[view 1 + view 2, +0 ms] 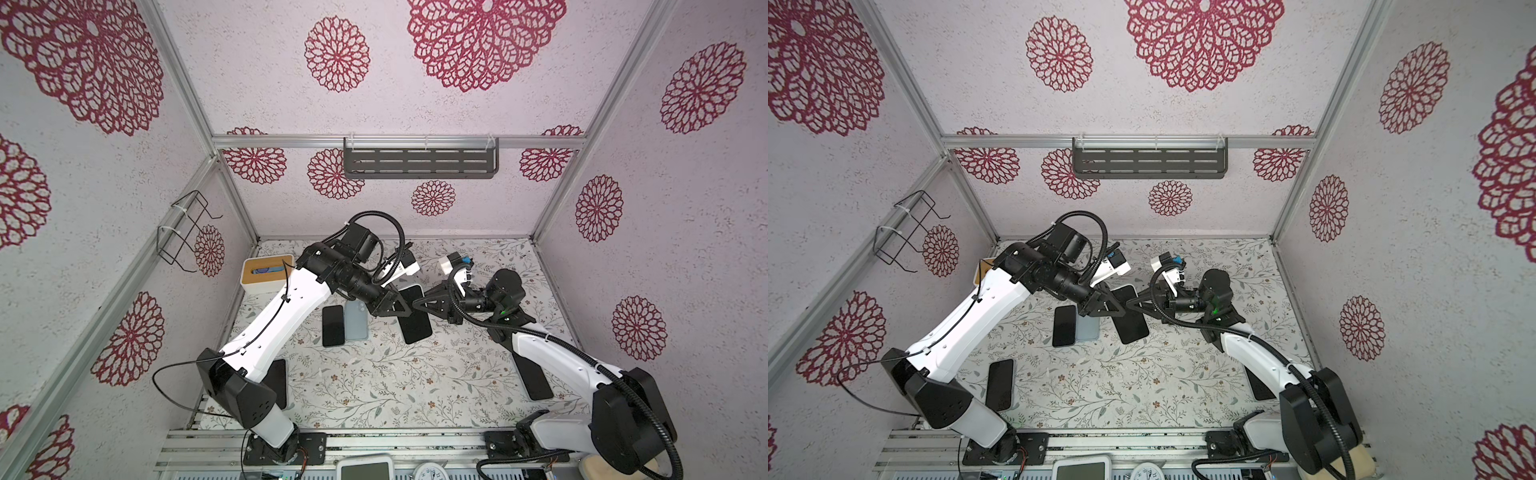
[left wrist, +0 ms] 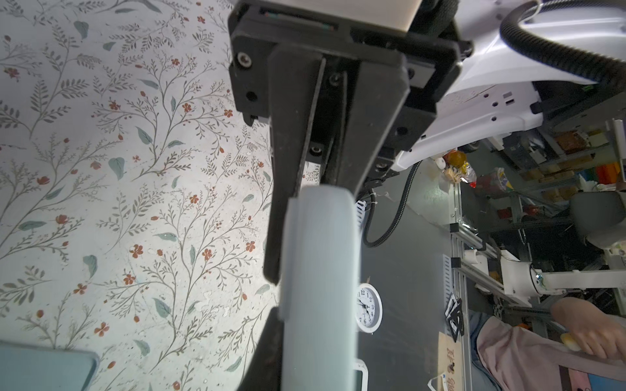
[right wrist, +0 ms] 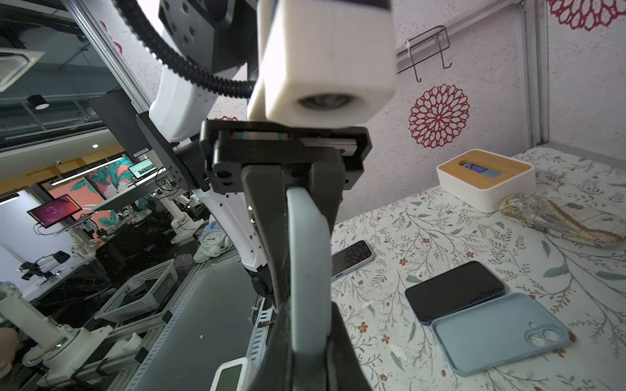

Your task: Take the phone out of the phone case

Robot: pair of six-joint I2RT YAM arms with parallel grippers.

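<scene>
the phone (image 1: 415, 322) sits screen up inside its pale blue phone case (image 3: 308, 270), lifted clear of the table (image 1: 374, 386) near the middle of the workspace. it is held from two sides. the left gripper (image 1: 401, 309) has its jaws drawn in narrow on one long edge of the case, and the right gripper (image 1: 422, 305) is pinched on the edge facing it, tip almost to tip with the left. both wrist views show the case running straight between each pair of jaws. this two-sided hold in the air looks meant to let one gripper steady the case while the other works the phone loose, which a flat table would hinder. just beside them, on the left arm's side, a bare phone (image 1: 333, 326) and an empty case (image 1: 357, 328) lie touching on the table, likely a pair already separated and set out of the way.
</scene>
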